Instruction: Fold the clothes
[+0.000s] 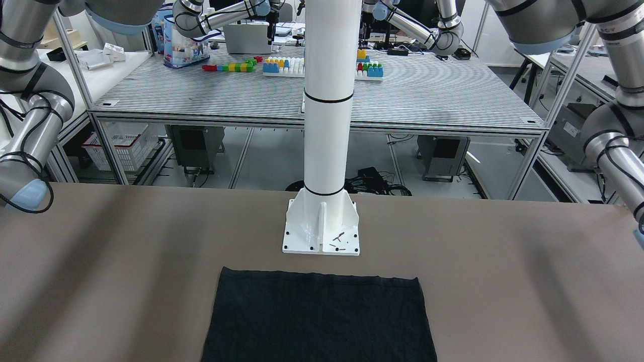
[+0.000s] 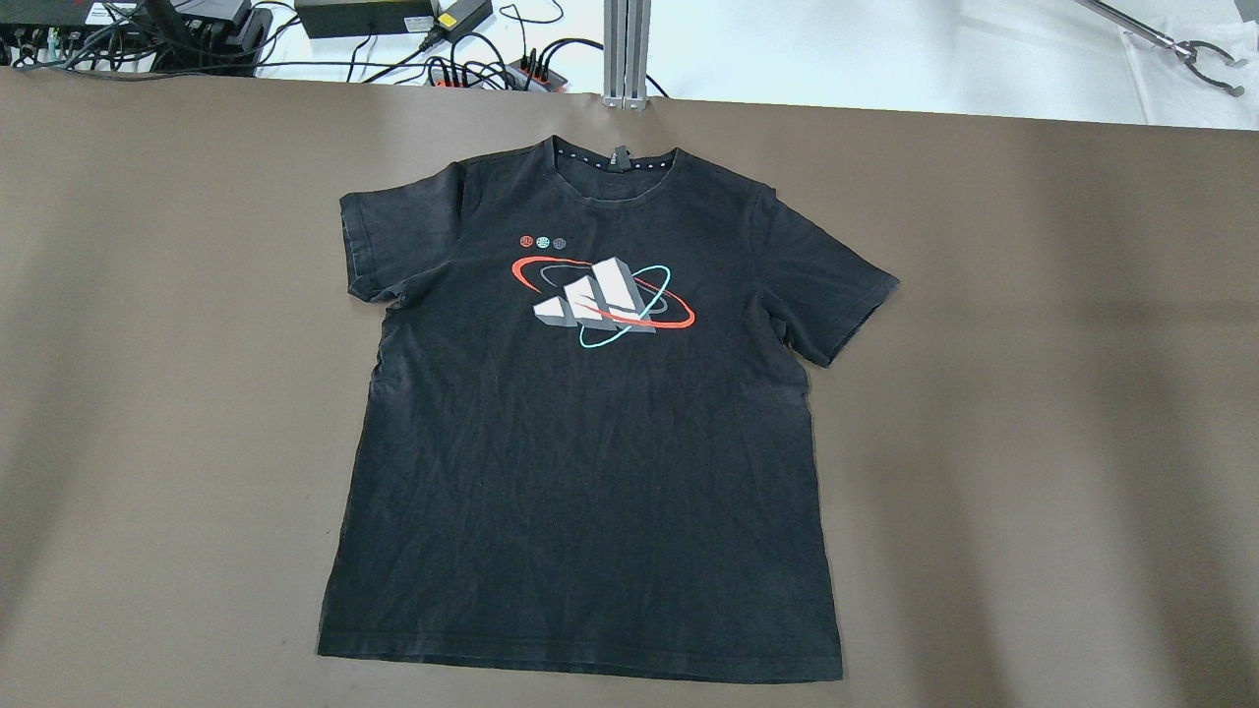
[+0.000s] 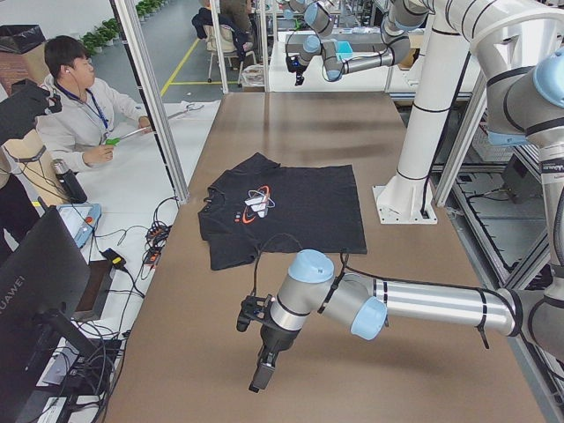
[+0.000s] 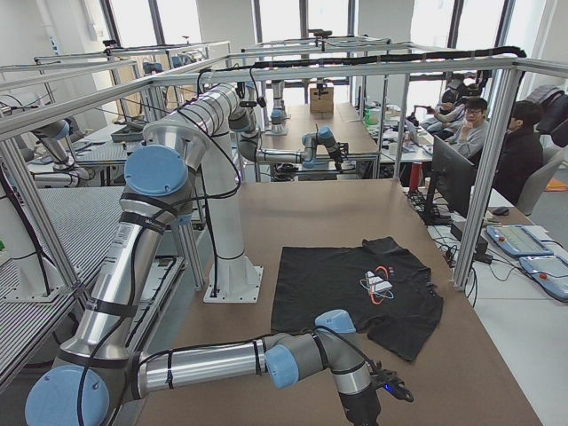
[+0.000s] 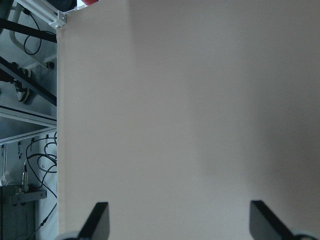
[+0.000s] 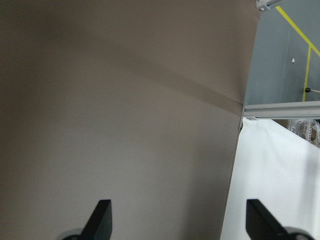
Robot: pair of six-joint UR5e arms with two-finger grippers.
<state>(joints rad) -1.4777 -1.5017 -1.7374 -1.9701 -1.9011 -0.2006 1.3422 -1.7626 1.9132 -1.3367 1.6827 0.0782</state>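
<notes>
Left gripper [image 5: 179,222], nearest the lens in its wrist view: two dark fingertips [image 5: 97,220] set wide apart with nothing between them, over the bare brown bench [image 5: 190,100] close to its edge. Right gripper [image 6: 179,220]: fingers likewise spread and empty, over bare bench beside its edge. The two arms extend low over the bench from its opposite ends, each apart from the garment. Clothes: one black short-sleeved T-shirt [image 2: 590,472], flat and face up at mid-bench, both sleeves spread out. The collar points away from the robot. The hem lies near the white pole's base plate [image 1: 322,246] without touching it. Chest print [image 2: 605,303]: grey-white blocks ringed by a red and a turquoise ellipse. Slight wrinkles cross the body. Beyond the bench's far side, a white work surface [image 2: 885,49] carries cables and power adapters.
</notes>
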